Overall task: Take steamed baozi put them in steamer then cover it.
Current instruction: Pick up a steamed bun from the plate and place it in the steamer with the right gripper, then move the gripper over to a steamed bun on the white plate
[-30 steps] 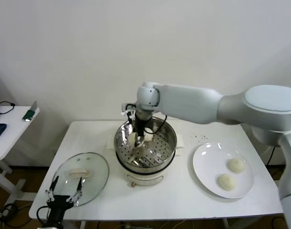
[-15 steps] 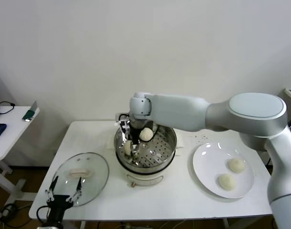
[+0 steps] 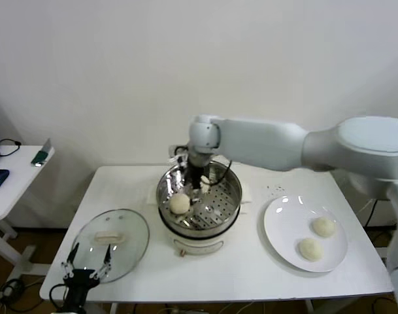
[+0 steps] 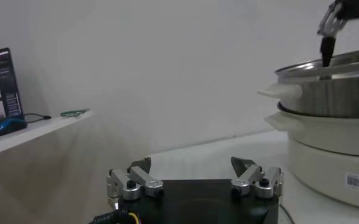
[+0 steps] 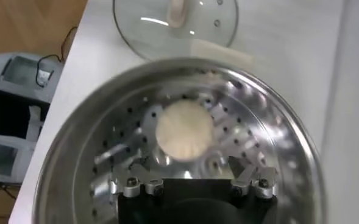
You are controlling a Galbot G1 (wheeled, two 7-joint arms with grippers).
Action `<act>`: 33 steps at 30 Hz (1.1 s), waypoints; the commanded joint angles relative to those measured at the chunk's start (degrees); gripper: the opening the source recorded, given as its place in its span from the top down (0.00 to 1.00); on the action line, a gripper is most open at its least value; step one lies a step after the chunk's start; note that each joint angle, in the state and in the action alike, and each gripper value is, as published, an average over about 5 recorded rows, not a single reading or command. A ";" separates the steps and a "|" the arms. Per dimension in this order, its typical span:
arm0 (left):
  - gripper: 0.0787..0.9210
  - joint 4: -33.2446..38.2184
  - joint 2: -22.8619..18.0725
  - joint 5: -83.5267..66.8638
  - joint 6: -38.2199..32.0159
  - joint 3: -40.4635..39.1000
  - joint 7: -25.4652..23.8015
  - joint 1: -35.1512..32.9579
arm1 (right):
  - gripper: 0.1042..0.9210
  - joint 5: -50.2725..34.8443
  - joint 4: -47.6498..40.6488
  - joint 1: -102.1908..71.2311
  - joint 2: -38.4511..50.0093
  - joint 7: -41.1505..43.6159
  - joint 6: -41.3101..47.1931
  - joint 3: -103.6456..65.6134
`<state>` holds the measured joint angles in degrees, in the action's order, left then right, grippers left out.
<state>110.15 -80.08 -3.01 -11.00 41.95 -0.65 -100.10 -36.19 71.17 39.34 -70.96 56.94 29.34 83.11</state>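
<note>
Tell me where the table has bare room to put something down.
Bare patches: the near edge between lid and plate, in front of the steamer; and the far left corner, behind the lid. Crowded: the steamer's middle, where the right claw, open, hangs over a bun.

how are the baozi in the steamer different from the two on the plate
The two buns in the steamer lie on the perforated steel tray; the two buns on the plate sit close together on a flat white plate. The steamer buns have the right end effector just over them; the plate buns have none near. All are round, smooth and cream-white.
</note>
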 commanded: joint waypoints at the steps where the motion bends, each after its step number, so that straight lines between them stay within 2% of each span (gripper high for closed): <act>1: 0.12 0.26 0.03 1.25 0.23 -0.06 -0.20 0.06 | 0.12 2.25 13.02 8.42 17.89 1.53 -2.42 2.40; 8: 0.12 0.84 0.15 1.44 0.60 -0.34 -0.14 0.56 | 0.12 10.04 23.73 6.32 36.81 3.22 -3.08 4.08; 15: 0.12 1.02 0.10 1.71 1.19 -0.70 -0.10 0.84 | 0.12 22.31 23.25 -9.76 47.05 3.91 -5.20 -2.83; 23: 0.12 0.98 0.16 1.77 1.30 -0.49 -0.14 0.34 | 0.12 30.87 18.64 -27.30 49.72 4.62 -7.24 -13.86; 33: 0.12 0.14 0.03 2.23 1.24 -0.23 -0.22 0.10 | 0.12 35.94 13.36 -35.45 47.57 4.93 -9.13 -18.95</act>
<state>110.51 -80.06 -0.92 -9.74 41.71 -0.81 -99.90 -6.09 86.42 13.40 -26.58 61.57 21.23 69.31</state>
